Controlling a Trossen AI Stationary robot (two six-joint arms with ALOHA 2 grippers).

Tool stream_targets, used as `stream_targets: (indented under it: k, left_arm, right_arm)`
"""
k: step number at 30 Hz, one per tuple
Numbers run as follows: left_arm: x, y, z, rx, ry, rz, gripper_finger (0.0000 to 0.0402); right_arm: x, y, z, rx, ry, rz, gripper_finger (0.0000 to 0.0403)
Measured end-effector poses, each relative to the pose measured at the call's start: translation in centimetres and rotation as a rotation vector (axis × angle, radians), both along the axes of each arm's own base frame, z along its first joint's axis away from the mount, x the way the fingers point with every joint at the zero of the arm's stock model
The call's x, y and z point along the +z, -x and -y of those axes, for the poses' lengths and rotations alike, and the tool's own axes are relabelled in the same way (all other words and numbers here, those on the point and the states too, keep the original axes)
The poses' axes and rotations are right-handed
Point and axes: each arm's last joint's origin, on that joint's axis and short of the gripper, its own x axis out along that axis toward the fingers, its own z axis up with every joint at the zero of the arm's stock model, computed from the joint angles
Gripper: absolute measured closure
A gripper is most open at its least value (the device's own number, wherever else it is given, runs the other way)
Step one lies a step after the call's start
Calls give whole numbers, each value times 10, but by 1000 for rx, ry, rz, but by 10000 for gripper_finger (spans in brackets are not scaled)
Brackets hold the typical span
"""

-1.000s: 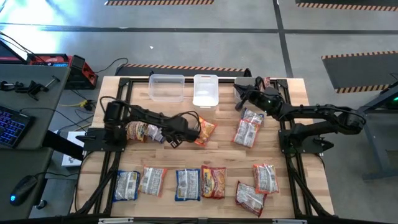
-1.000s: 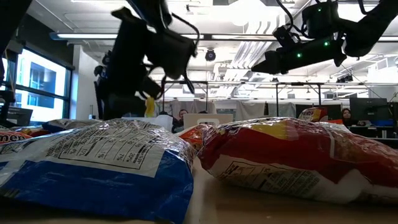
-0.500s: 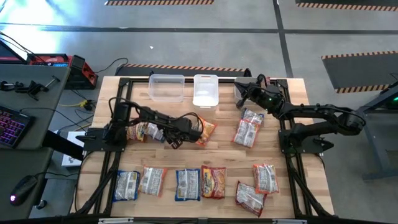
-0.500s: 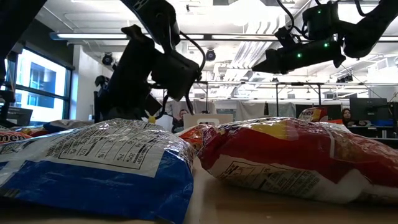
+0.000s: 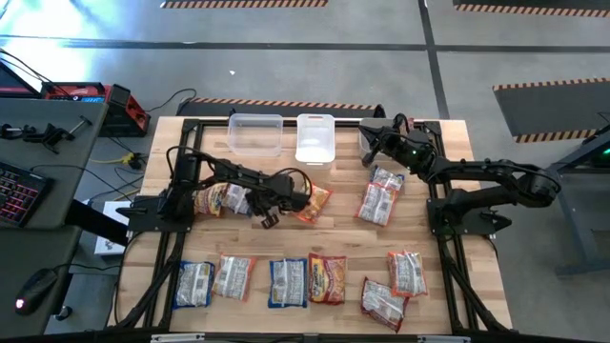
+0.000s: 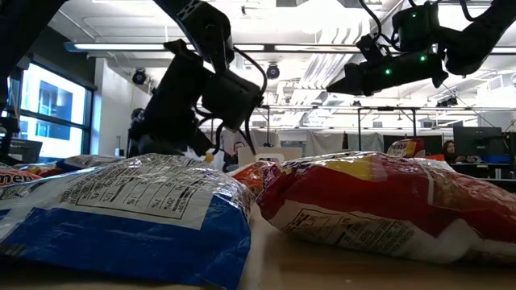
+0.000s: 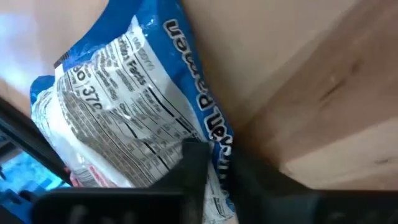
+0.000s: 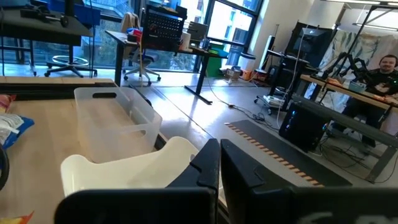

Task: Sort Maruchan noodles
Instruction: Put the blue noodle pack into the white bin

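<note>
Pinching with my left claw, I held the edge of a blue-and-white noodle packet near the middle of the table. It lay under my fingers, its long side running back toward my arm's base. Two clear bins sat farther back. My right claw was pressed shut, empty, beside them, so my left arm was nearer.

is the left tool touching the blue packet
Touching: the left wrist view shows the left tool with its dark fingers pinched onto the blue packet's edge.
</note>
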Motion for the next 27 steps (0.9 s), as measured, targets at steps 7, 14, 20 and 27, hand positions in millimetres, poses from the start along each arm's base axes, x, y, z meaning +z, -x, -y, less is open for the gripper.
stream_targets:
  k: [7, 14, 20, 27]
  left_arm:
    - [31, 7, -2, -9, 0, 62, 400]
    - [92, 22, -15, 121, -59, 345, 401]
    - [138, 41, -25, 174, -153, 575, 401]
    - [155, 53, -24, 223, -198, 675, 401]
  right_arm:
    - [1, 0, 0, 0, 7, 12, 403]
    - [2, 0, 0, 0, -3, 30, 403]
    - [2, 0, 0, 1, -2, 32, 403]
    - [2, 0, 0, 1, -2, 32, 403]
